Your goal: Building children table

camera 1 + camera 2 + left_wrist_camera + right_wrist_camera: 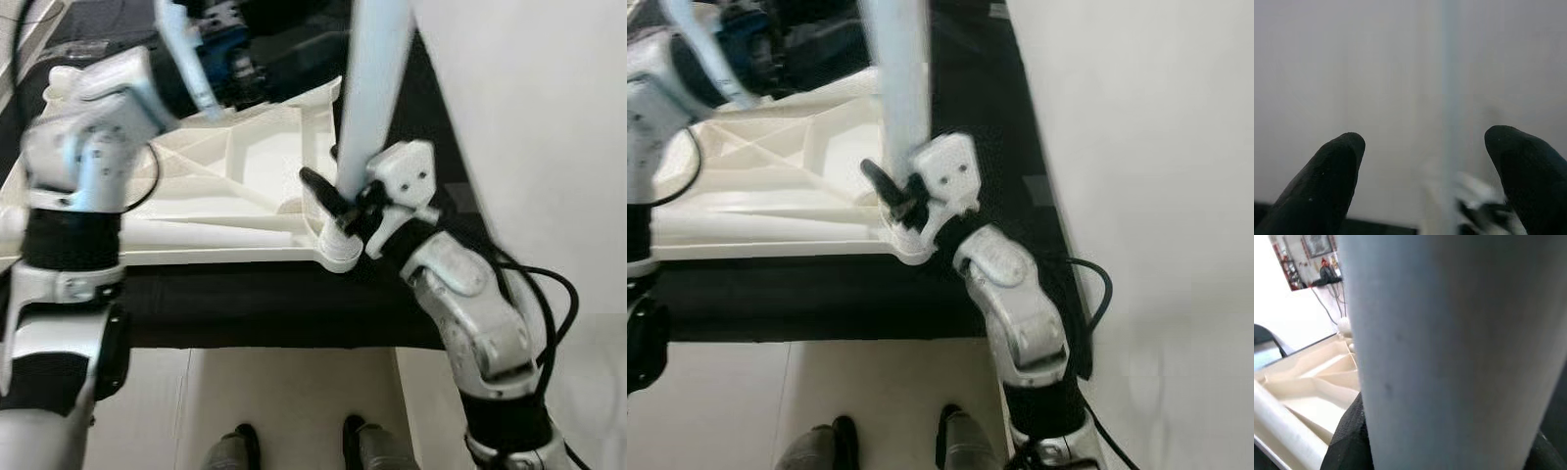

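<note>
A white children's table top (245, 157) lies upside down on a black surface, its ribbed underside facing up. A pale blue-white table leg (370, 88) stands upright at the top's near right corner socket (333, 250). My right gripper (345, 201) is shut on the leg just above the socket, and in the right wrist view the leg (1449, 352) sits between the black fingers (1349, 431). My left arm (88, 137) is raised over the far left of the top. My left gripper (1422, 171) is open, holding nothing, with a thin blurred pale bar (1449, 98) beyond it.
The black surface (245, 308) carries the table top and ends near my feet (235, 450) on a pale floor. A white wall (549, 127) runs close along the right. The blurred blue and dark shapes over the table top are my left gripper.
</note>
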{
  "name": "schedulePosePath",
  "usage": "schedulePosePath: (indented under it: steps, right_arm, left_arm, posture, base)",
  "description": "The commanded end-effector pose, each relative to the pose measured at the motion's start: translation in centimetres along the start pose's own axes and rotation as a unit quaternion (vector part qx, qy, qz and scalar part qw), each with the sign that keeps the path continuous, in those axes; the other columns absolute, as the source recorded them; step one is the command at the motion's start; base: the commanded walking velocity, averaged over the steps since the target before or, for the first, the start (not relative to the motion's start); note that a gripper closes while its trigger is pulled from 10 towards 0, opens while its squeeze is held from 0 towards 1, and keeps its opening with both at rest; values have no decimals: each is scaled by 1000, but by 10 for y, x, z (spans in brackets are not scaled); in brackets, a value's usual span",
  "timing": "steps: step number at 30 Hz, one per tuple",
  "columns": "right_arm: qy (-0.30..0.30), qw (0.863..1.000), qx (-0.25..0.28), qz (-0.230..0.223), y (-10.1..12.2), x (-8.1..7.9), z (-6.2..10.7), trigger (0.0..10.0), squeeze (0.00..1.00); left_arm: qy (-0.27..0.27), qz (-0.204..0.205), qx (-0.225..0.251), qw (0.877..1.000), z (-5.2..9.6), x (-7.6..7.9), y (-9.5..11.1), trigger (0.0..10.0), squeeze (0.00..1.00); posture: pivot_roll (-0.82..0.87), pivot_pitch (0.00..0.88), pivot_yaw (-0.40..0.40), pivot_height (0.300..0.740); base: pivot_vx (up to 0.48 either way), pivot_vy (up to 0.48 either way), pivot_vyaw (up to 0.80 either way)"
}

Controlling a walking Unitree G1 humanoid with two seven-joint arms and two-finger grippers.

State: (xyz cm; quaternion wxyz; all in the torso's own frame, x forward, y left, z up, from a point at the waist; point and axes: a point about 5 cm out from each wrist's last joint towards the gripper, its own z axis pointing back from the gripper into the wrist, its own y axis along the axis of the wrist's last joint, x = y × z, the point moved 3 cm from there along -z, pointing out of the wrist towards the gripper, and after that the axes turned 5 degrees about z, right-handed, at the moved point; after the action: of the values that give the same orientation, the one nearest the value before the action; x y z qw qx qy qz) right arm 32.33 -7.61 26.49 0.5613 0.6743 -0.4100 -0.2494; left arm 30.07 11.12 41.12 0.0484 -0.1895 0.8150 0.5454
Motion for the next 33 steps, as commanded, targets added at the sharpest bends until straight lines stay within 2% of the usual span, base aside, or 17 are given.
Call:
schedulePosePath:
  steps: [1, 4, 5, 7, 12, 15, 17, 19, 26, 29, 33]
  right_arm:
    - [0, 997, -46, -57, -23, 1, 0, 10000, 0]
    - [-2, 997, -33, -75, -17, 5, 0, 10000, 0]
    - [-3, 996, -24, -82, -13, 9, 1, 10000, 0]
    - [-1, 997, -21, -80, -12, 9, 1, 10000, 0]
    - [4, 997, -18, -76, -11, 8, 1, 10000, 0]
    - [32, 997, 8, -65, 0, 0, 1, 10000, 0]
    - [74, 996, 39, -37, 15, -12, 1, 10000, 0]
    - [97, 994, 52, -10, 24, -18, 1, 10000, 0]
    - [114, 991, 65, 33, 33, -24, -2, 10000, 0]
    - [116, 990, 67, 35, 34, -25, -3, 10000, 0]
    - [121, 989, 55, 69, 32, -28, -6, 10000, 0]
  left_arm:
    - [-25, -2, 20, 999, 9, 11, 12, 10000, 0]
    - [-29, 6, 34, 999, 15, 14, 17, 10000, 0]
    - [-32, 22, 47, 998, 25, 19, 20, 10000, 0]
    - [-19, 27, 44, 999, 30, 20, 17, 10000, 0]
    - [-8, 27, 35, 999, 32, 22, 9, 10000, 0]
    - [29, 28, 32, 999, 34, 19, 2, 10000, 0]
    - [68, 30, 45, 996, 32, 15, -4, 10000, 0]
    - [70, 44, 65, 994, 25, 17, -6, 10000, 0]
    - [53, 55, 70, 995, 8, 25, -11, 10000, 0]
    - [49, 58, 70, 995, 6, 27, -12, 10000, 0]
    - [38, 71, 72, 994, 1, 33, -16, 10000, 0]
  posture:
    - [-3, 263, 20, 740]
    - [-4, 264, 19, 740]
    - [-2, 266, 17, 740]
    - [-1, 268, 14, 740]
    - [3, 269, 13, 740]
    - [5, 271, 13, 740]
    - [2, 270, 15, 740]
    - [0, 262, 13, 740]
    - [-1, 246, 17, 740]
    - [-1, 239, 19, 740]
    - [-1, 228, 19, 740]
  base:
    - [0, 0, 0]
    - [0, 0, 0]
    - [0, 0, 0]
    - [0, 0, 0]
    - [0, 0, 0]
    - [0, 0, 0]
    - [0, 0, 0]
    - [0, 0, 0]
    - [0, 0, 0]
    - [0, 0, 0]
    - [0, 0, 0]
